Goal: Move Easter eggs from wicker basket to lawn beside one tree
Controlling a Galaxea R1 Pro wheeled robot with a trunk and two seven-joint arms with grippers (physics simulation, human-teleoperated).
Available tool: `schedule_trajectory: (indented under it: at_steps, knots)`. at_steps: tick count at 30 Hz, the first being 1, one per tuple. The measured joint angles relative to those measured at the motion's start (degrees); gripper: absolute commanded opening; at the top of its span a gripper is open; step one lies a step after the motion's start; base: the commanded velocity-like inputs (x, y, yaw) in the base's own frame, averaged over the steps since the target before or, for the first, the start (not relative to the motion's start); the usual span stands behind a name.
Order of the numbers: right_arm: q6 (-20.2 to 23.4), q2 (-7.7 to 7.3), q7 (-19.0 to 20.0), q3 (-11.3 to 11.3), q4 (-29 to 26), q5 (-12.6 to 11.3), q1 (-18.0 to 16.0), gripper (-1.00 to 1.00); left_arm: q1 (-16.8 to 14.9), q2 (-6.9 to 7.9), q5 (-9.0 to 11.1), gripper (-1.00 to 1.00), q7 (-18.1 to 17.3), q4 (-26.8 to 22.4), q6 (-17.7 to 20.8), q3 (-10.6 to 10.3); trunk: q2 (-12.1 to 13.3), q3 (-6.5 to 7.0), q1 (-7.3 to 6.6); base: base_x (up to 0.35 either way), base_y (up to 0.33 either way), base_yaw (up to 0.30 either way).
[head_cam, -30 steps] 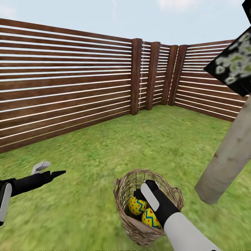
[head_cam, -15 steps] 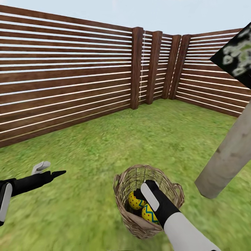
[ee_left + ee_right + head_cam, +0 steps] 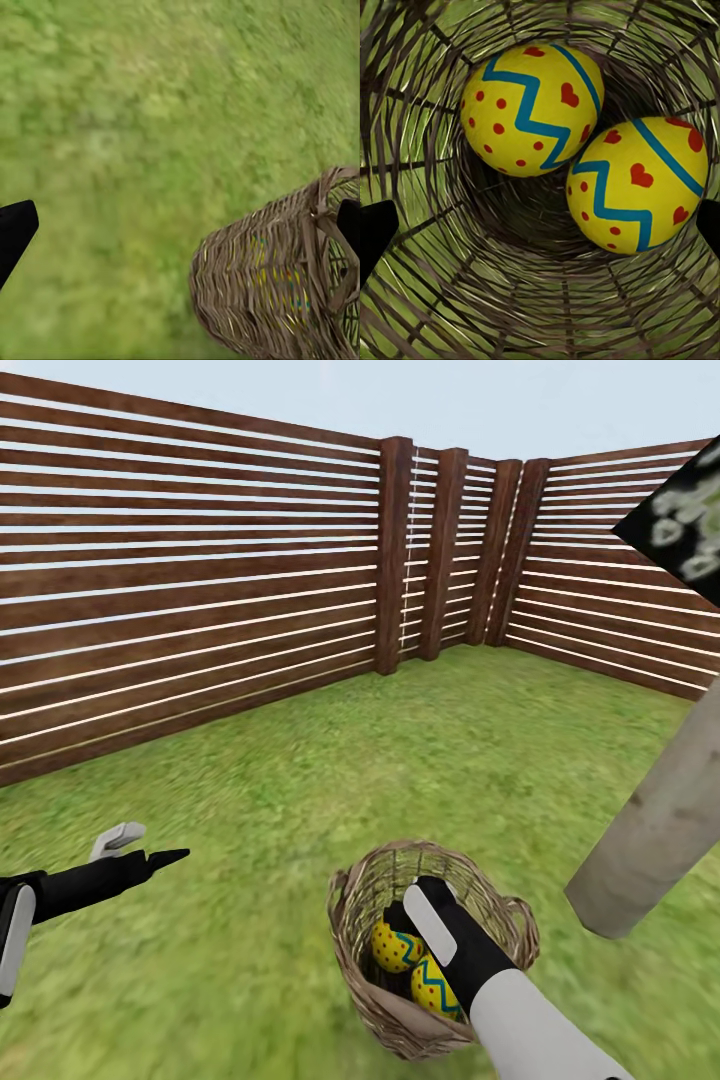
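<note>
The wicker basket (image 3: 500,920) stands on the lawn (image 3: 250,960) just in front of me, and two yellow Easter eggs with blue zigzags and red marks lie in it (image 3: 393,948) (image 3: 433,988). My right gripper (image 3: 412,905) reaches down into the basket's mouth, open, just above the eggs. In the right wrist view both eggs (image 3: 532,109) (image 3: 637,184) lie at the bottom between the woven walls (image 3: 540,315), with the right gripper (image 3: 540,229) open and touching neither. My left gripper (image 3: 150,845) hovers open over grass to the left. The tree's grey-beige trunk (image 3: 660,820) rises close by on the right.
A brown slatted fence (image 3: 200,600) with thick posts (image 3: 393,550) closes the garden behind and to the right. Dark foliage (image 3: 690,520) hangs at the upper right. The left wrist view has the basket's side (image 3: 270,292) over open grass (image 3: 135,135).
The whole head view has shifted a little, so the camera moved. Both grippers hold the same places; the right one stays open inside the basket over the eggs.
</note>
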Motion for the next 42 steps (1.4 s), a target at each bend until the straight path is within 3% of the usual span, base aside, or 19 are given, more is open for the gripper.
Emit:
schedule_trajectory:
  at_steps: [17, 42]
  knots:
    - [-0.09, 0.0, 0.0, 0.03, 0.0, 0.02, 0.01, 1.0, 0.0, -0.02, 0.0, 1.0, 0.0, -0.08, 0.0, -0.03, 0.0, 0.0, 0.01, 0.064, 0.035, 0.0]
    - [-0.35, 0.0, 0.0, 0.03, 0.46, 0.12, 0.0, 1.0, 0.0, 0.0, 0.0, 1.0, 0.0, -0.09, 0.0, -0.03, -0.32, -5.32, 0.62, 0.0, 0.0, 0.0]
